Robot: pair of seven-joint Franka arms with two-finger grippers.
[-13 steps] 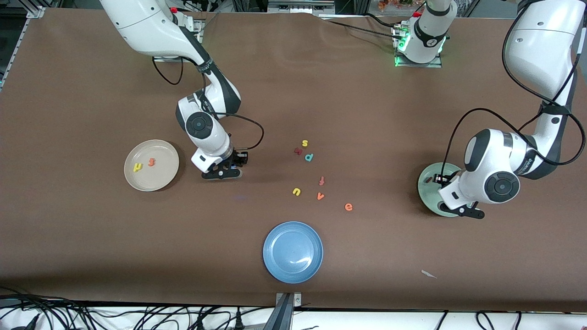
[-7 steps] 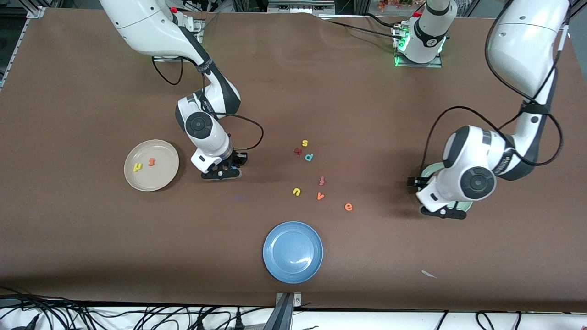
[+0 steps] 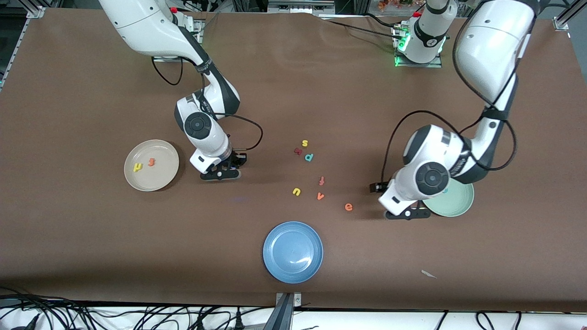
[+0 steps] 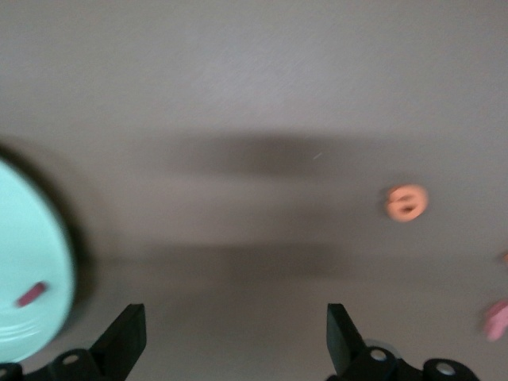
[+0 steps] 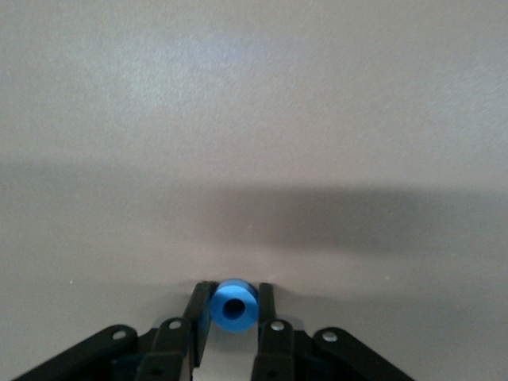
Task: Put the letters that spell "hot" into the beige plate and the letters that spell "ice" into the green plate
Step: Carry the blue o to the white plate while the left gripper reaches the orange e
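The beige plate (image 3: pixel 161 179) holds a yellow h (image 3: pixel 138 167) and an orange t (image 3: pixel 152 161). Beside it, toward the table's middle, my right gripper (image 3: pixel 221 174) is low over the cloth, shut on the blue ring-shaped o (image 5: pixel 234 305). The green plate (image 3: pixel 455 201) is partly covered by my left arm; the left wrist view shows its rim (image 4: pixel 48 262) and the dark red i (image 4: pixel 30 294) lying in it. My left gripper (image 3: pixel 407 213) is open and empty over bare table between that plate and the orange e (image 3: pixel 348 207), which the left wrist view (image 4: pixel 407 202) also shows.
A blue plate (image 3: pixel 292 252) sits nearest the front camera. Loose letters lie mid-table: yellow s (image 3: pixel 305 143), a dark red letter (image 3: pixel 298 150), teal p (image 3: pixel 309 157), orange-red f (image 3: pixel 322 180), yellow u (image 3: pixel 296 191), orange v (image 3: pixel 320 196). A white scrap (image 3: pixel 429 274) lies near the front edge.
My left arm has swung off the green plate toward the orange e, with its jaws spread wider. My right gripper has closed on the blue o and barely shifted.
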